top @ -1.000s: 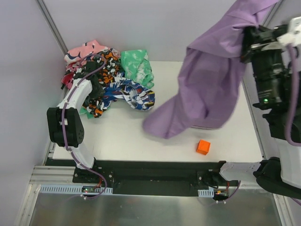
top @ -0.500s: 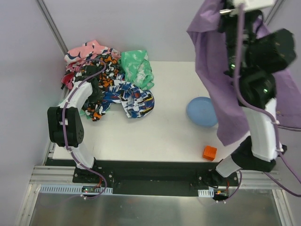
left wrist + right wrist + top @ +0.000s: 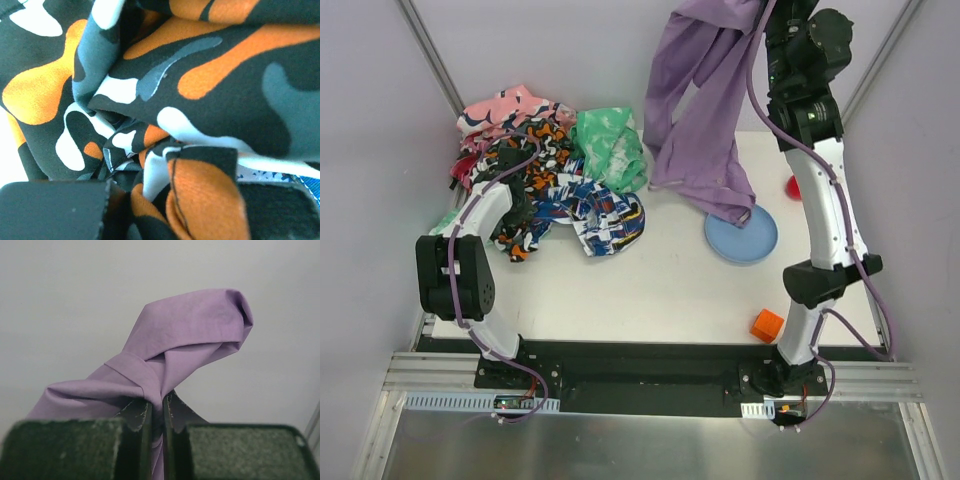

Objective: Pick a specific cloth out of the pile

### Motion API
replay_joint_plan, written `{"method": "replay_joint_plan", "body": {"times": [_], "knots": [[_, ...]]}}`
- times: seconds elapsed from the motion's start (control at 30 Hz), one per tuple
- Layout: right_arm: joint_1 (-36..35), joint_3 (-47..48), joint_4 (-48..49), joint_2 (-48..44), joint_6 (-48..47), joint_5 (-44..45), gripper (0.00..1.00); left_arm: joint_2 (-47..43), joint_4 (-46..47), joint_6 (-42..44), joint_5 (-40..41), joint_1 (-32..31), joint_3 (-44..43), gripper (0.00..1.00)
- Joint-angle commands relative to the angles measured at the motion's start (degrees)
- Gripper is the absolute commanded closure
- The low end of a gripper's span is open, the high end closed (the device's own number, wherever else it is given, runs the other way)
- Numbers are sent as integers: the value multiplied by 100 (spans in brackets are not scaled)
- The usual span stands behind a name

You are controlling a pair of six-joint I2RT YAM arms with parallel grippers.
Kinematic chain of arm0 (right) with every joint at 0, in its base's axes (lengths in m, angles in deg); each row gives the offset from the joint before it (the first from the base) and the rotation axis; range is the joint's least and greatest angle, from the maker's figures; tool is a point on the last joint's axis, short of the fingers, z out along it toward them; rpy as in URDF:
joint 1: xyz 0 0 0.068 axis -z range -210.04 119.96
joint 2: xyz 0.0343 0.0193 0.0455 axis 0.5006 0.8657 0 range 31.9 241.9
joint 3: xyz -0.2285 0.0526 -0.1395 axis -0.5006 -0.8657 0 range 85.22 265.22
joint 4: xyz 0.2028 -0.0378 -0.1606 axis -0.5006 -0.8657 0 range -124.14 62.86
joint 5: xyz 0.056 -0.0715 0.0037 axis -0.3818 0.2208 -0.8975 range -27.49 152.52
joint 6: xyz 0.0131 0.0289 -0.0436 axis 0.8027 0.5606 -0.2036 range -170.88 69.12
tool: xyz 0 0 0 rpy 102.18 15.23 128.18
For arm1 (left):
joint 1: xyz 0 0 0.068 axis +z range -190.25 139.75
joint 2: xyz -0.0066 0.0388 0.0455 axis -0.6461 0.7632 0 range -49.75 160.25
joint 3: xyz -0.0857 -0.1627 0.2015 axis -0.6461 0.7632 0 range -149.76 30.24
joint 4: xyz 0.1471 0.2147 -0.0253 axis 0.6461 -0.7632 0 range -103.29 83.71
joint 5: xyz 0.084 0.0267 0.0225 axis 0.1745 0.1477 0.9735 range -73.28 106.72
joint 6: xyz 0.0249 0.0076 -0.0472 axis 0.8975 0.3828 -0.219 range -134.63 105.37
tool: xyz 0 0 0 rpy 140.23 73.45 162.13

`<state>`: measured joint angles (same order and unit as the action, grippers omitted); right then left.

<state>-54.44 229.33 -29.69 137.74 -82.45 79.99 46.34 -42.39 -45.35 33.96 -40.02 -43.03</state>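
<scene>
The cloth (image 3: 705,120), plain lavender-purple, hangs from the top of the overhead view down to the table, its lower hem lying on the blue plate's back rim. My right gripper (image 3: 770,14) is raised high at the back and shut on a bunched fold of the cloth (image 3: 185,335), which is pinched between the pads (image 3: 132,445) of that gripper (image 3: 157,407). The pile (image 3: 550,170) of patterned cloths lies at the back left. My left gripper (image 3: 516,165) is buried in it, and in its wrist view the gripper (image 3: 170,200) is shut on orange-black-white patterned fabric (image 3: 210,75).
A blue plate (image 3: 745,240) sits right of centre on the white table. An orange cube (image 3: 767,324) lies near the front right edge. A small red object (image 3: 792,186) shows behind the right arm. A mint-green cloth (image 3: 610,145) forms the pile's right side.
My right arm has swung from the far right to the back centre, carrying the purple cloth leftwards and higher and uncovering the blue plate. The left arm has barely moved.
</scene>
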Motion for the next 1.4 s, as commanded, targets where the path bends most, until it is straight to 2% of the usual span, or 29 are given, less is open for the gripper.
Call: {"method": "replay_joint_plan", "body": {"times": [0.0,0.17,0.27,0.37,0.47,0.6,0.67,0.83,0.93,1.07,1.17,1.27,1.37], "knots": [[392,301,1493,365,1126,-508,100,-416,-108,-110,509,153,155,97],[506,626,1872,1078,881,-333,100,-451,-21,-101,377,162,217,99],[778,364,1819,1281,1222,-323,100,-460,24,-83,351,153,244,99],[972,-250,1583,1395,1426,-367,99,-425,41,-75,342,153,244,100],[973,-804,908,1536,1128,-359,100,-416,41,-66,368,153,252,100],[1008,-2647,668,1272,1477,299,100,-434,41,-83,395,153,287,100],[1025,-2950,-266,1351,1741,370,100,-469,50,-92,368,153,296,100],[1069,-2564,-3186,2001,2926,363,100,-557,85,-136,386,153,367,100],[1087,-2433,-3953,2343,3657,3,99,-557,94,-110,395,153,340,100],[1175,-1047,-5130,3370,4044,-454,99,-609,103,-136,430,153,384,100],[1263,-333,-5361,4022,4185,-1139,99,-714,112,-145,456,153,428,100],[1315,-340,-5064,4208,4308,-1413,99,-802,120,-127,386,162,446,95],[1394,-550,-4371,4147,4405,-1685,99,-908,155,-92,141,162,481,83]]}}
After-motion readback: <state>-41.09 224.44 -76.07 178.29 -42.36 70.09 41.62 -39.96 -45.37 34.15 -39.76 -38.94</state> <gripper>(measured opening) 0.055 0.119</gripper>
